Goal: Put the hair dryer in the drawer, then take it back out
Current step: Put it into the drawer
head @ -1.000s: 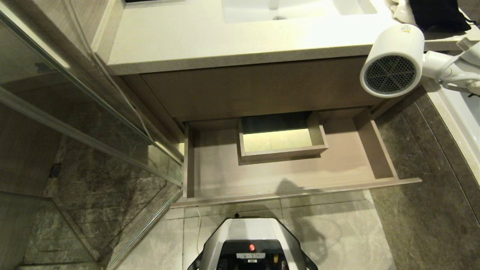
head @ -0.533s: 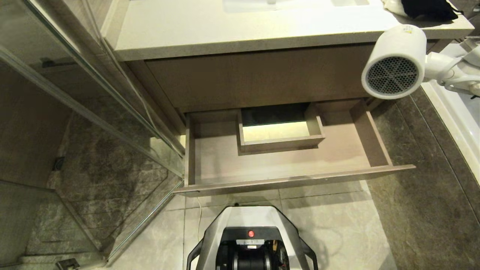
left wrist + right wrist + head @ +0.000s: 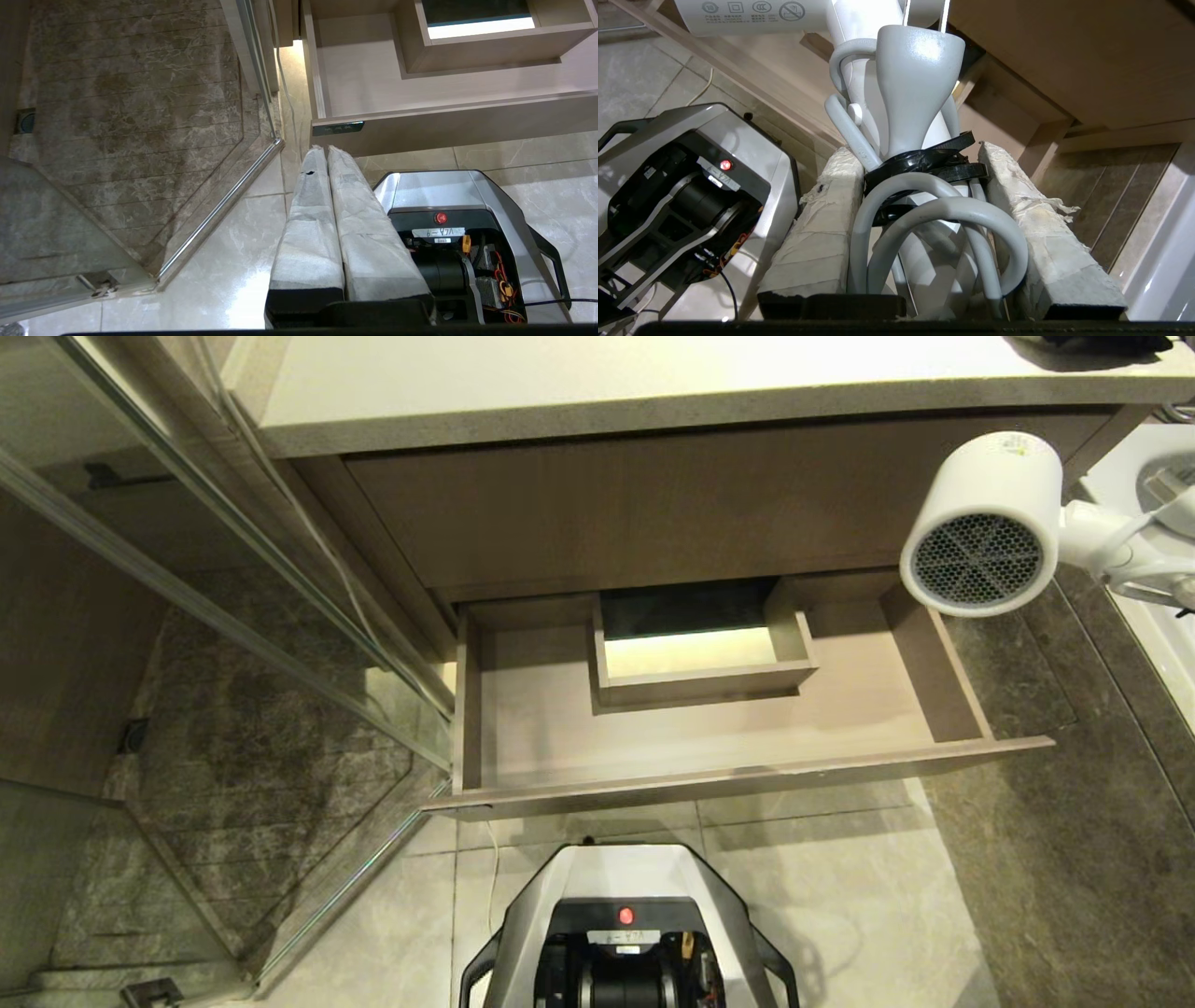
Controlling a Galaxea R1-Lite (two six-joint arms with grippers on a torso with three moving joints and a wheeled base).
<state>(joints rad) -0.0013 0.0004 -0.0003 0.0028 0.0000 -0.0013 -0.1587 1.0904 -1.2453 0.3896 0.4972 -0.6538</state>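
The hair dryer (image 3: 980, 527) hangs in the air at the right of the scene, level with the front of the cabinet under the counter (image 3: 597, 392), its round dark grille facing the camera. It sits above and just to the right of the far right corner of the open drawer (image 3: 738, 775), not inside it.

The right gripper (image 3: 924, 186) holds the hair dryer by its handle and bundled cord (image 3: 934, 219): the two taped jaws press on either side of the looped white cord and its black tie, with the plug (image 3: 920, 84) standing up between them. In the head view the white handle and cord show at the right edge, beside the white tub edge (image 3: 1158, 625).

The drawer is pulled out toward the robot, wide and shallow, with pale wood inside. A boxed cut-out (image 3: 700, 653) stands at its far centre. The drawer floor around it is bare.

The left gripper (image 3: 326, 151) is held back on the left, out of the head view, pointing toward the drawer's near left corner with its small dark label (image 3: 338, 128). Its taped jaws are pressed together with nothing between them.

A glass shower door (image 3: 233, 616) stands at the left.
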